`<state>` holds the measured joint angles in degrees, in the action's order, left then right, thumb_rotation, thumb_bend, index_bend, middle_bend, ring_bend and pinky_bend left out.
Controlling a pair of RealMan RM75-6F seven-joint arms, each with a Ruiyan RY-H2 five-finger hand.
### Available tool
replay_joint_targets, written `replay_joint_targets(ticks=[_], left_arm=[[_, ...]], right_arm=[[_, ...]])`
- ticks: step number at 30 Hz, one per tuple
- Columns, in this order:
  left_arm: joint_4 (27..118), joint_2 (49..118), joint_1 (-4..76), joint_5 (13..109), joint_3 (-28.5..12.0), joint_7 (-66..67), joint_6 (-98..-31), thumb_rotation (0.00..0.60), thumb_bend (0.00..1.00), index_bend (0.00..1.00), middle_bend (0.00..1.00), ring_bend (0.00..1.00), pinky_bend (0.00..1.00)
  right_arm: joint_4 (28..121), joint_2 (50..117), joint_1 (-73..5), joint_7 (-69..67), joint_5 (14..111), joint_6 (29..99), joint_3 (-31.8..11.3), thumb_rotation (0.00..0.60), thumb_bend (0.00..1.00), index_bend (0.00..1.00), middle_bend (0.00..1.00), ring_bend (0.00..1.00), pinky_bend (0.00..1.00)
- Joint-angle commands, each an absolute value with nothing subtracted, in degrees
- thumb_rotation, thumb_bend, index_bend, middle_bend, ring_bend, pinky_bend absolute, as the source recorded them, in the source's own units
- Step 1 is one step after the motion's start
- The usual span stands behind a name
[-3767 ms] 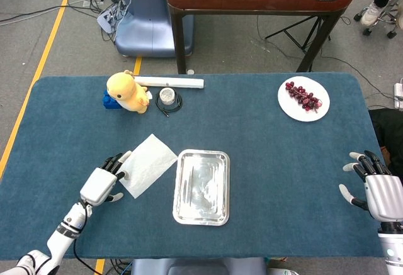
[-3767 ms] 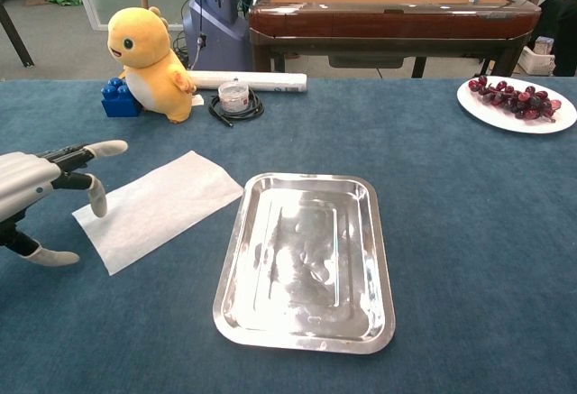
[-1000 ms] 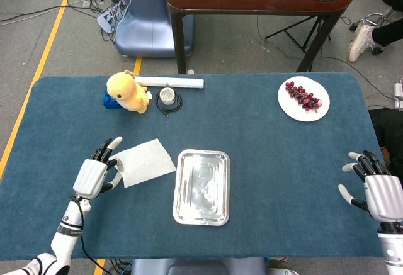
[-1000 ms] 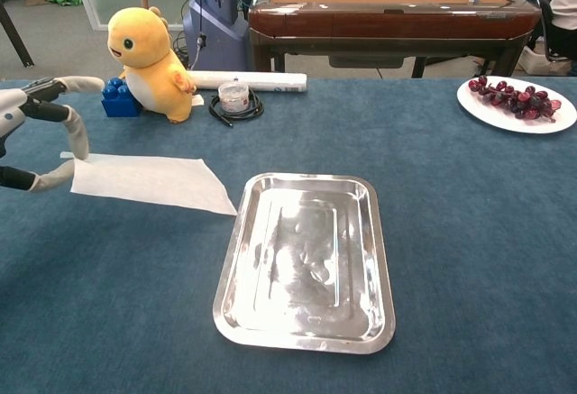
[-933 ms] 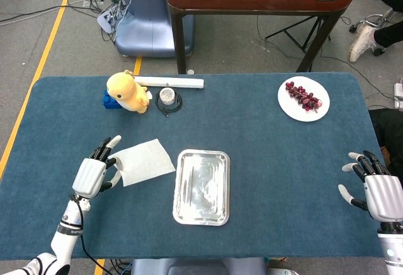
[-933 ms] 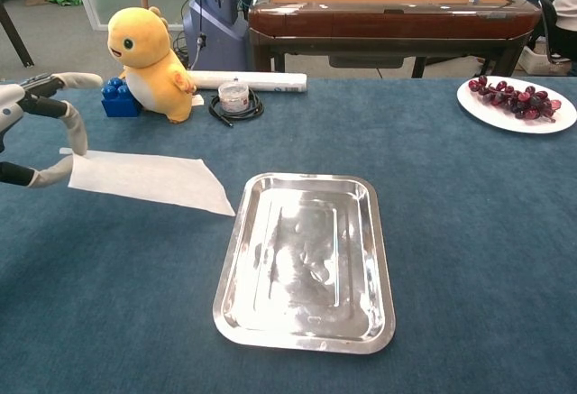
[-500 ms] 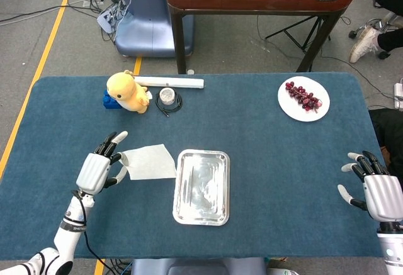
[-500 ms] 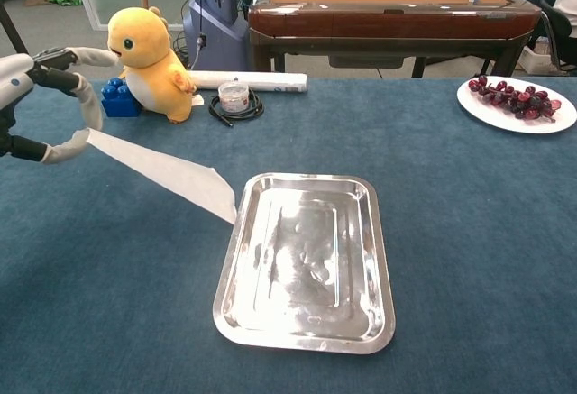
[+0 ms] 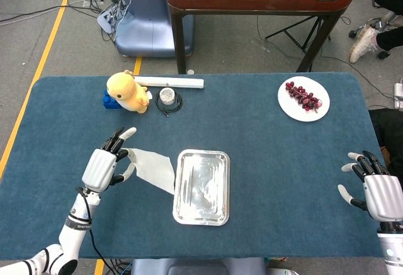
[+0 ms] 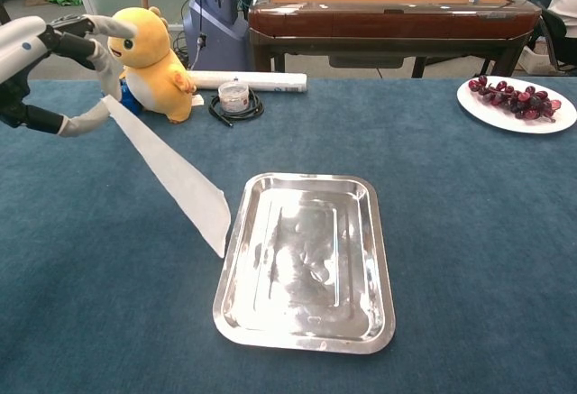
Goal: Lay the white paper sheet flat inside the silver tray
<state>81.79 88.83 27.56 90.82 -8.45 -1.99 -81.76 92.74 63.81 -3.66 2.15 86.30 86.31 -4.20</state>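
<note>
The tray (image 9: 201, 187) sits on the desk (image 9: 264, 162), toward its near edge and a little left of the middle. Left of the tray the left robot hand (image 9: 102, 167) holds the paper sheet (image 9: 153, 168) by one end; the sheet hangs down toward the tray, its low corner just beside the tray's left rim (touching or not, hard to tell). Behind the tray and to its left, near the desk's far edge, stands the duck toy (image 9: 128, 92), with a block (image 9: 110, 100) at its left, a coiled cable (image 9: 169, 99) at its right and a roll (image 9: 170, 82) behind. Far right and behind the tray lies the plate (image 9: 303, 99) with grapes (image 9: 303, 95) on it. The right robot hand (image 9: 375, 190) rests well to the tray's right.
</note>
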Motion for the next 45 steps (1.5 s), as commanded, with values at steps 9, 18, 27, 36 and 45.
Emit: replay_joint_targets(ticks=[9,18,27,36,45], left_arm=[[87.0,88.5,29.4,92.4,-9.3,1.0,-81.2,0.600,0.60,0.80,0.13,0.00,0.22],[92.8,87.2,29.0,95.4,-7.8,2.0,-82.8,0.600,0.60,0.80,0.14,0.00,0.23],[91.7,88.3,28.5,96.4,-6.7,2.9,-83.2,0.600,0.60,0.80,0.15,0.00,0.23],[83.3,92.3,26.6,95.4,-5.5,4.1,-85.0,0.600,0.60,0.80,0.15,0.00,0.23],[79.7,96.5,23.3,96.7,-4.2,8.9,-90.2,0.600,0.60,0.81,0.17,0.02,0.25]], right_arm=[[92.7,63.7,-3.6,1.8,86.3,86.6,-4.3,0.600,0.27,0.41,0.24,0.12,0.32],[92.7,63.7,-3.6,1.8,86.4,86.5,-4.2,0.600,0.27,0.41,0.24,0.12,0.32],[92.7,63.7,-3.6,1.9,86.4,86.5,-4.2,0.600,0.27,0.41,0.24,0.12,0.32],[92.7,63.5,-3.5,1.5,86.3,86.7,-4.3,0.600,0.27,0.41,0.24,0.12,0.32],[92.8,63.6,-3.5,1.7,86.4,86.7,-4.3,0.600,0.27,0.41,0.24,0.12,0.32]])
